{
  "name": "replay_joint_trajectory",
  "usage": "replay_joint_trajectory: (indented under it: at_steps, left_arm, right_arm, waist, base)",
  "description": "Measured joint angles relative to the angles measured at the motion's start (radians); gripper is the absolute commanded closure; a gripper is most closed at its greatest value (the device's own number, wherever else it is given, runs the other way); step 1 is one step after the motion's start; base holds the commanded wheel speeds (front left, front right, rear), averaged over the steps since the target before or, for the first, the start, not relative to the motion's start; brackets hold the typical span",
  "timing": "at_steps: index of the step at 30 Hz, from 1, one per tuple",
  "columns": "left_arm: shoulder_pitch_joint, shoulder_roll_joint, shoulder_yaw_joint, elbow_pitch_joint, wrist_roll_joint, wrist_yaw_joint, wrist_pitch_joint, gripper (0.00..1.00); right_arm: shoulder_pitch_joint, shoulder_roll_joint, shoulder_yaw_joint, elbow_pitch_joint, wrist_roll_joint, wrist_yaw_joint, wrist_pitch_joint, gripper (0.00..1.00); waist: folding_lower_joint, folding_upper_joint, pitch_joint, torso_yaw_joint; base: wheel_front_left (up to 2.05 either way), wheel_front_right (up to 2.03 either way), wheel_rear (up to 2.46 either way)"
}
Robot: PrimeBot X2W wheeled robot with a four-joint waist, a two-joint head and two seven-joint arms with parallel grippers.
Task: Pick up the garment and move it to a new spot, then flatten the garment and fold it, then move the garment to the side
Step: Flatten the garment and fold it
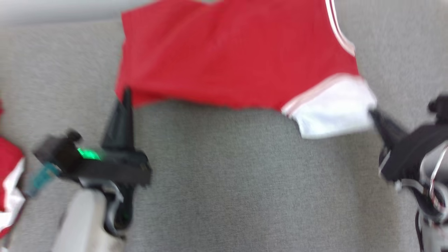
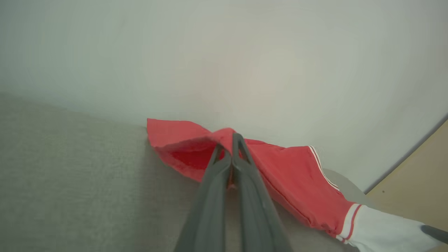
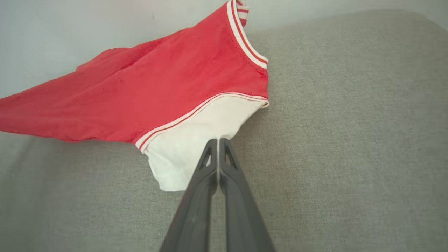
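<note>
Head view, nearest me: I am watching my left gripper [image 1: 126, 92] pinching the red corner of the garment [image 1: 227, 59], fingers clenched together on the cloth. My right gripper [image 1: 372, 112] is clamping the edge of the white sleeve the same way. The garment is stretching between the two sets of jaws and spreading beyond them, its near edge lifting off the grey fabric surface [image 1: 217, 175]. Past the fingertips, a pale wall [image 2: 245, 52] is standing behind it.

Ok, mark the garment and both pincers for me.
garment [image 1: 227, 63]: head view, on the red body panel.
left pincer [image 2: 228, 141]: left wrist view, between its fingertips.
right pincer [image 3: 217, 140]: right wrist view, between its fingertips.
</note>
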Motion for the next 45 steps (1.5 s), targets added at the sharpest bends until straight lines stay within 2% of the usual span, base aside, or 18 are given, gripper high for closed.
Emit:
replay_joint_trajectory:
  at_steps: [4,7,15,26,36,40,45]
  left_arm:
    - [0.084,-0.01,-0.022,0.025,0.025,0.0,0.0,1.0]
    - [0.135,-0.012,-0.03,0.048,0.019,0.0,0.0,1.0]
    - [0.229,0.0,-0.053,0.085,0.021,0.003,0.01,1.0]
    - [0.352,0.037,-0.05,0.085,0.002,0.045,0.101,1.0]
    - [0.477,0.068,-0.06,-0.023,0.011,0.128,0.204,1.0]
    - [0.507,0.076,-0.059,-0.056,0.005,0.139,0.227,1.0]
    - [0.516,0.089,-0.063,-0.085,-0.002,0.121,0.227,1.0]
  right_arm:
    - [0.134,0.05,-0.045,-0.077,-0.061,0.0,0.157,1.0]
    - [0.202,0.09,-0.072,-0.147,-0.077,0.0,0.228,1.0]
    - [0.335,0.131,-0.102,-0.253,-0.089,0.0,0.321,1.0]
    - [0.51,0.153,-0.134,-0.32,-0.092,0.0,0.48,1.0]
    - [0.577,0.163,-0.174,-0.342,-0.087,0.0,0.542,1.0]
    - [0.609,0.168,-0.188,-0.353,-0.074,0.0,0.571,1.0]
    - [0.578,0.169,-0.181,-0.384,-0.044,0.0,0.5,1.0]
  waist:
    - [-0.0001,0.0,-0.054,0.017]
    - [0.0,0.0,-0.088,0.03]
    - [0.0001,0.0,-0.147,0.054]
    - [0.0002,0.0001,-0.204,0.069]
    - [0.0004,0.0003,-0.207,0.074]
    - [0.0003,0.0003,-0.21,0.078]
    - [0.0003,0.0003,-0.21,0.077]
  base:
    - [0.0,0.0,0.0]
    - [0.0,0.0,0.0]
    - [0.0,0.0,0.0]
    - [0.0,0.0,0.0]
    - [0.0,0.0,0.0]
    - [0.0,0.0,0.0]
    - [0.0,0.0,0.0]
